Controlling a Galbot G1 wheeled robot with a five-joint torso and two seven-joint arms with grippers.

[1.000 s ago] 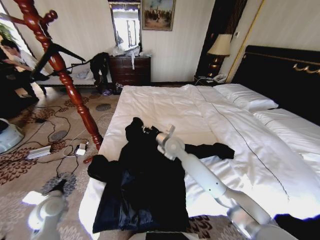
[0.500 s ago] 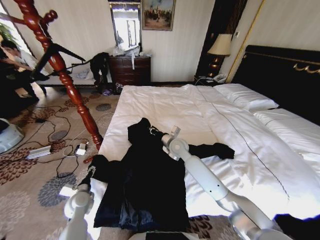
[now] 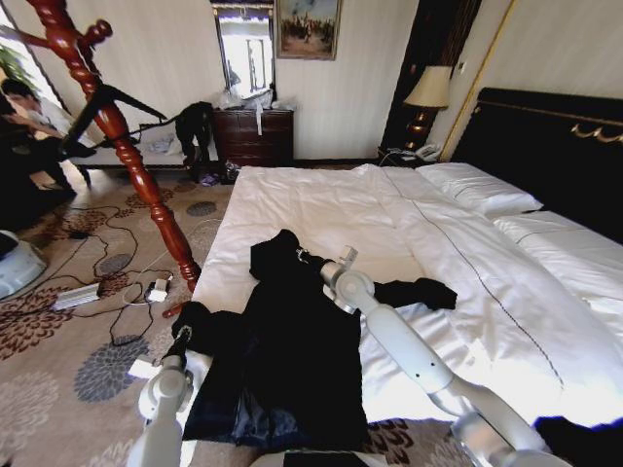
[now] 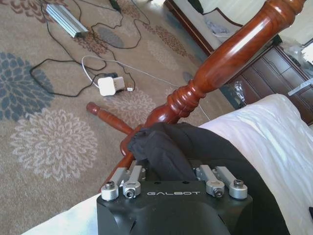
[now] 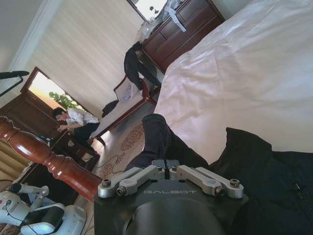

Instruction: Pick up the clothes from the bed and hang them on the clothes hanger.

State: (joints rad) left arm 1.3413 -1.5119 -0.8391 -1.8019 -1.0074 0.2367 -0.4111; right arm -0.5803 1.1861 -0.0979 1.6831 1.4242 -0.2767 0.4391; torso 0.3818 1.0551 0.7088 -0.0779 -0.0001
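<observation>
The black clothes (image 3: 282, 360) lie spread on the near corner of the bed (image 3: 321, 195), navy lining showing at the hem. My right gripper (image 3: 313, 259) is at the collar and shut on the cloth; in the right wrist view the clothes (image 5: 274, 166) bunch just past that gripper (image 5: 166, 164). My left gripper (image 3: 182, 338) sits at the left sleeve by the bed's edge. In the left wrist view that gripper (image 4: 168, 171) is open with the sleeve (image 4: 171, 147) heaped between its finger links. The red-brown clothes hanger (image 3: 127, 146) stands on the carpet left of the bed.
Cables, a power strip (image 3: 78, 295) and a white adapter (image 4: 108, 85) lie on the carpet around the hanger's feet (image 4: 110, 120). A thin black rod (image 3: 122, 97) crosses the post. A dark dresser (image 3: 253, 136) stands at the far wall, and the black headboard (image 3: 555, 146) is on the right.
My left arm has come up from the lower left to the coat's sleeve. My right gripper has shifted slightly right at the collar, and the coat's top went with it.
</observation>
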